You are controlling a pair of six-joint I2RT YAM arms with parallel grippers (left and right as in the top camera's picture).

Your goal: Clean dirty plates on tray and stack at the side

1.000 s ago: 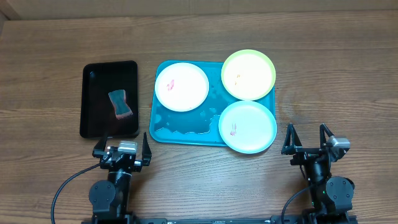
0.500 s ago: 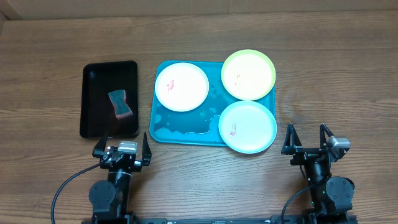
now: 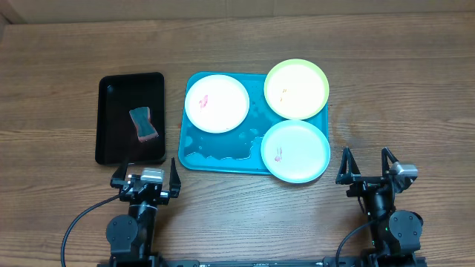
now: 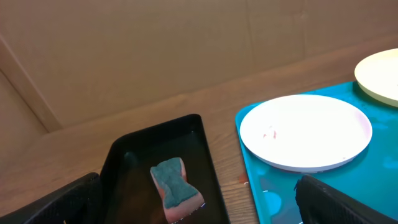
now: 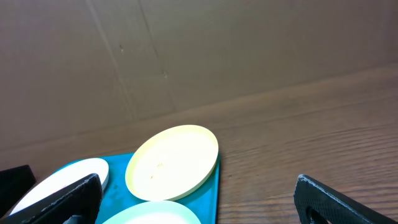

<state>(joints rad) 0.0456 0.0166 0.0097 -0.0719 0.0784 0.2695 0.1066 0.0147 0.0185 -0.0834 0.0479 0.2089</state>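
Observation:
The turquoise tray [image 3: 223, 159] holds a white plate [image 3: 216, 103] with a red smear. A pale yellow plate [image 3: 296, 88] overlaps the tray's far right corner. A light-blue plate [image 3: 295, 150] with a red mark overhangs its near right corner. My left gripper [image 3: 145, 172] rests open at the table's front, just in front of the black tray. My right gripper [image 3: 367, 165] is open too, to the right of the light-blue plate. Nothing sits between either pair of fingers. The left wrist view shows the white plate [image 4: 306, 131]; the right wrist view shows the yellow plate [image 5: 172, 163].
A black tray [image 3: 111, 152] left of the turquoise one holds a sponge [image 3: 143, 124] with a green top and pink body. Water pools on the turquoise tray's near side. Brown cardboard walls stand behind the wooden table.

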